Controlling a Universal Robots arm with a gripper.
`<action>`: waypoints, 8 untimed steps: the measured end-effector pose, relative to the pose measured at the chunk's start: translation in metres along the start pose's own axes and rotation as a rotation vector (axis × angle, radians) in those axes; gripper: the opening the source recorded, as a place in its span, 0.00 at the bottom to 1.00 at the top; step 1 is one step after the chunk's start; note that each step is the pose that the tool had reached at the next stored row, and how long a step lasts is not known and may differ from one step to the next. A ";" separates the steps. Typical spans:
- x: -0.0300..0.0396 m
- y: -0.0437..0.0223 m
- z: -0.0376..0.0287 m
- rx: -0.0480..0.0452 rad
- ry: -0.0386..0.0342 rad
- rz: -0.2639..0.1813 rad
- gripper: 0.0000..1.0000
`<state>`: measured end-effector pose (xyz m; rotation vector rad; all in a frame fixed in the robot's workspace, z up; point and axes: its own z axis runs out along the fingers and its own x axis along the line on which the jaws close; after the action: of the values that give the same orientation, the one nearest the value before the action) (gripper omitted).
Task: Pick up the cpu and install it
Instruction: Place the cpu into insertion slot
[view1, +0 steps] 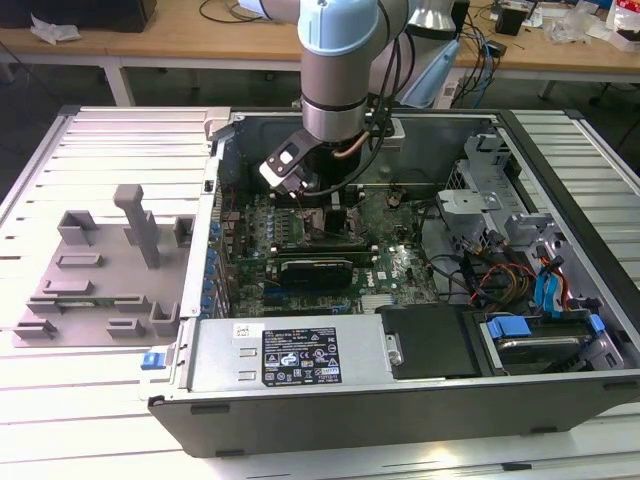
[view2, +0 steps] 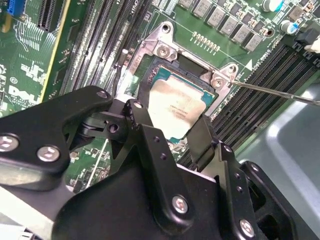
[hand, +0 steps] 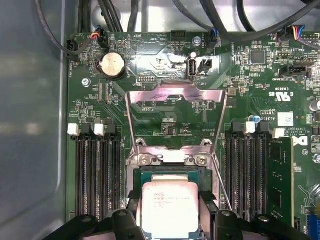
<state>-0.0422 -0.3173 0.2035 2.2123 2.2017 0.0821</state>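
One arm, in the exterior view, down inside the open case (view1: 400, 405), gripper (view1: 325, 212) low over the motherboard (view1: 400, 268). Grey tray (view1: 100, 270) well apart on the table (view1: 90, 400), toward the exterior view's left.

In the second wrist view, clenched on the cpu (view2: 180, 102): black fingers (view2: 137, 117) tight against two opposite sides, silver top up, right at the socket (view2: 165, 50). Cannot tell whether fully seated.

In the first wrist view, same grasp on the cpu (hand: 170, 205), inside the socket frame, just below the raised bracket (hand: 175, 96), with slots (hand: 92, 175) on either side.
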 end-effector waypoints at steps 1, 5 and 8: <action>-0.0002 0.0003 0.0004 0.0060 -0.0011 0.000 0.55; -0.0003 0.0010 0.0009 0.0152 -0.0023 -0.004 0.55; -0.0005 0.0014 0.0011 0.0158 -0.0019 -0.029 0.55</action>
<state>-0.0408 -0.3177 0.2025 2.1871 2.2401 0.0624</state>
